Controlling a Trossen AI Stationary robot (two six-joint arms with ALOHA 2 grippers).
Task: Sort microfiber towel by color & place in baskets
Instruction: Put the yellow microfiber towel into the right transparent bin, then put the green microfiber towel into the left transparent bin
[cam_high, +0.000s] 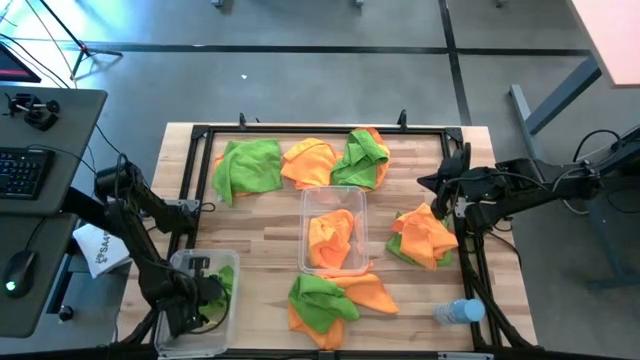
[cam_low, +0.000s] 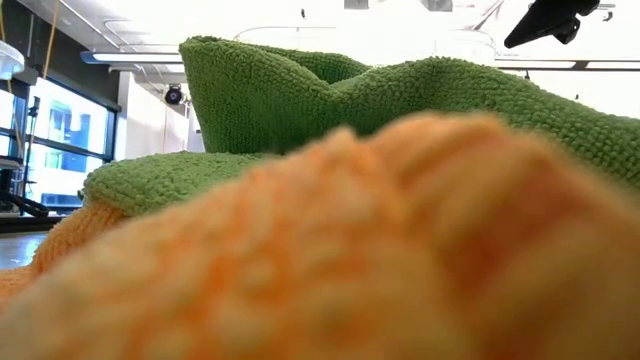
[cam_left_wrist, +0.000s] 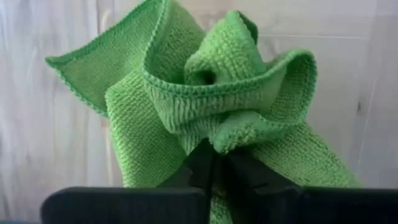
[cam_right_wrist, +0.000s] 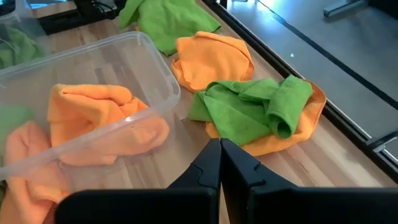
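My left gripper (cam_high: 205, 290) points down inside the clear basket (cam_high: 205, 342) at the table's near left corner and is shut on a bright green towel (cam_left_wrist: 205, 93). A second clear basket (cam_high: 335, 190) in the middle of the table holds orange towels (cam_right_wrist: 93, 118). My right gripper (cam_right_wrist: 219, 155) is shut and holds nothing, hovering above the table's right side (cam_high: 428, 185). More green towels (cam_high: 248, 165) and orange towels (cam_high: 310, 160) lie loose on the table, some of them piled together. My left gripper pinches a bunched fold (cam_left_wrist: 214, 140) of the green towel between its two fingers, coming from above and pointing down. Several layers are gathered at the fingertips. The rest of the towel spreads out slack below the fingers, over the basket's pale floor.
A mixed pile of towels (cam_high: 425, 235) lies to the right of the middle basket, and another (cam_high: 330, 300) lies near the front edge, filling the low view (cam_low: 400, 250). A clear water bottle (cam_high: 458, 312) lies at the near right. A black frame (cam_high: 320, 130) borders the table.
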